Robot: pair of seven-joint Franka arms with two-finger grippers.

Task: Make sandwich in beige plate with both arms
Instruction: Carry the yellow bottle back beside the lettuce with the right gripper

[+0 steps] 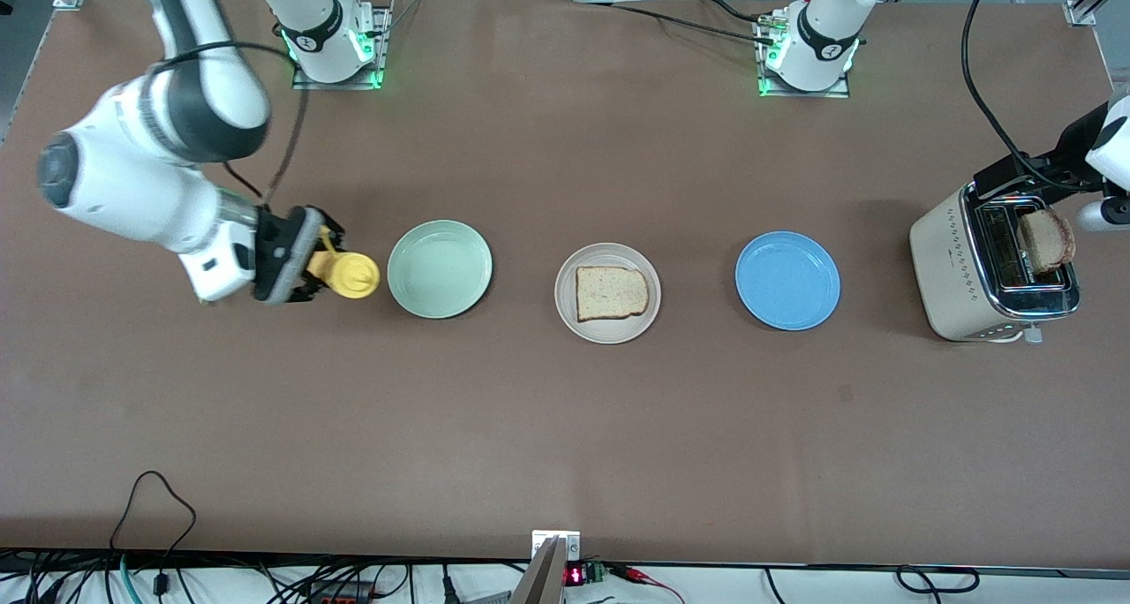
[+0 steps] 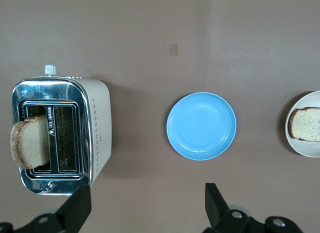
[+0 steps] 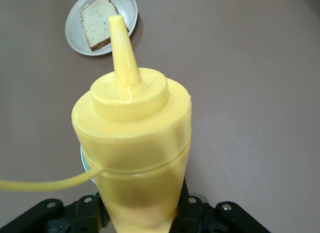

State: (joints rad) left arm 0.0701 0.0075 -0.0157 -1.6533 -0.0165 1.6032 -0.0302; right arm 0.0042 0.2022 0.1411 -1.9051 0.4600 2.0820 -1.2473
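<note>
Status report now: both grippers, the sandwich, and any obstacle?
Right gripper shut on yellow bottle, beside mint plate. Left gripper open, over table near toaster. One bread slice on beige plate; second slice in toaster. No obstacle.

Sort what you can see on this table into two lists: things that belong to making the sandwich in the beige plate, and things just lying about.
Part of the job:
- beige plate
- bread slice on it
- second bread slice in the toaster
- yellow squeeze bottle, held in the right gripper
- left gripper, open

Lying about:
- mint-green plate
- blue plate
</note>
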